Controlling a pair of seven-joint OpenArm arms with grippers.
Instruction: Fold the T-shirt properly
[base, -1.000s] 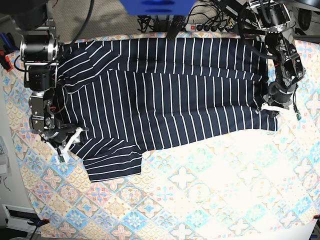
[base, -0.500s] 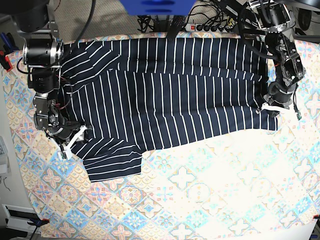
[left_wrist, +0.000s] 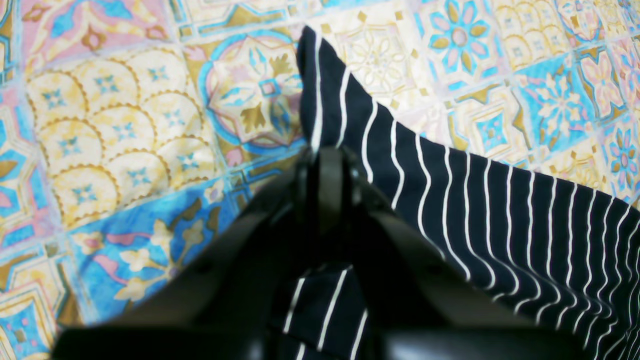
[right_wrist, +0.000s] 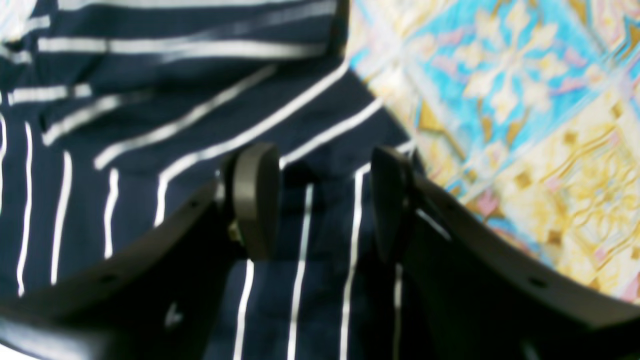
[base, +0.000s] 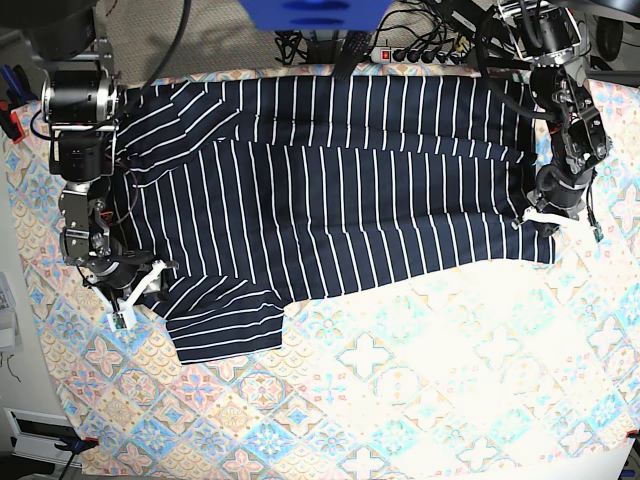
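Observation:
The dark navy T-shirt (base: 340, 190) with thin white stripes lies spread across the far half of the table, one sleeve (base: 225, 325) pointing toward the front left. My left gripper (base: 543, 215) is at the shirt's right edge. In the left wrist view it (left_wrist: 325, 160) is shut on the shirt's corner (left_wrist: 320, 85), which sticks out past the fingertips. My right gripper (base: 135, 293) is at the shirt's left edge by the sleeve. In the right wrist view it (right_wrist: 322, 200) is open, its pads (right_wrist: 255, 200) apart over striped fabric (right_wrist: 150, 100) near the shirt's edge.
A pastel floral-tile cloth (base: 400, 380) covers the table, with bare cloth across most of the front half. A power strip (base: 415, 55) and cables lie behind the back edge. A blue object (base: 315, 12) hangs at the top centre.
My right gripper swung slightly toward the sleeve, then back down and left, still open. My left gripper and the shirt have not visibly moved.

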